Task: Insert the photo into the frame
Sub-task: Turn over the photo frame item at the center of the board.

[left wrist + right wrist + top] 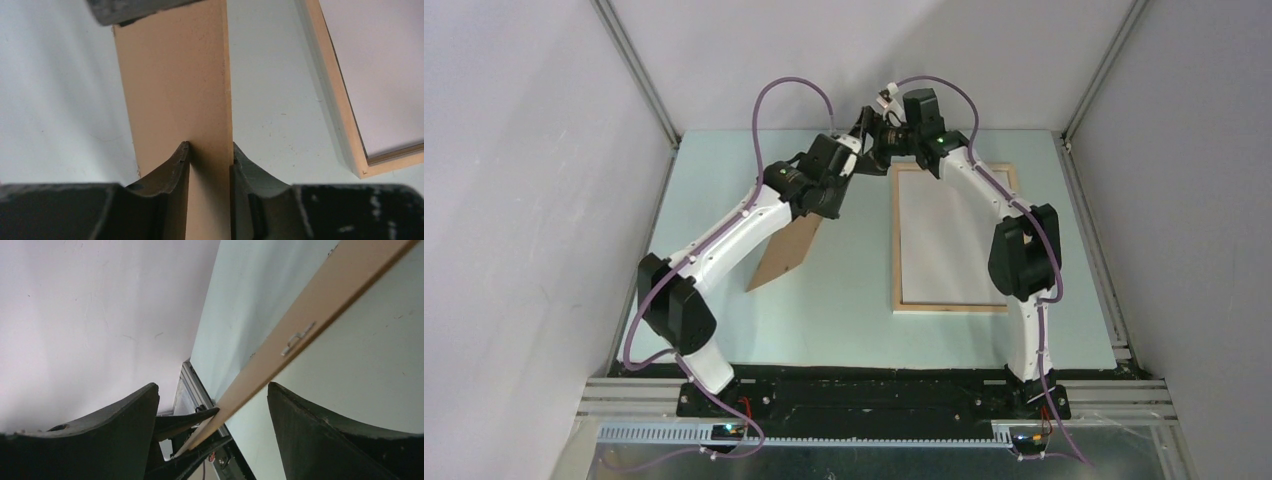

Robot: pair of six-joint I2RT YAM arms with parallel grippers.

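The frame (898, 240) lies flat on the table right of centre, its pale wood back edges up and a plain pale surface in its middle. It also shows in the left wrist view (345, 125). The photo's pier picture shows in no view. My left gripper (209, 147) is shut on the plain brown backing board (175, 85) and holds it tilted above the table left of the frame (789, 250). My right gripper (212, 385) is open and empty at the far end (874, 140). The board's upper edge (300, 325) runs across the gap between its fingers.
A small metal clip (297, 337) sits on the board's edge. The back wall is close behind both grippers. The pale green table mat (844, 310) is bare between the board and the arm bases.
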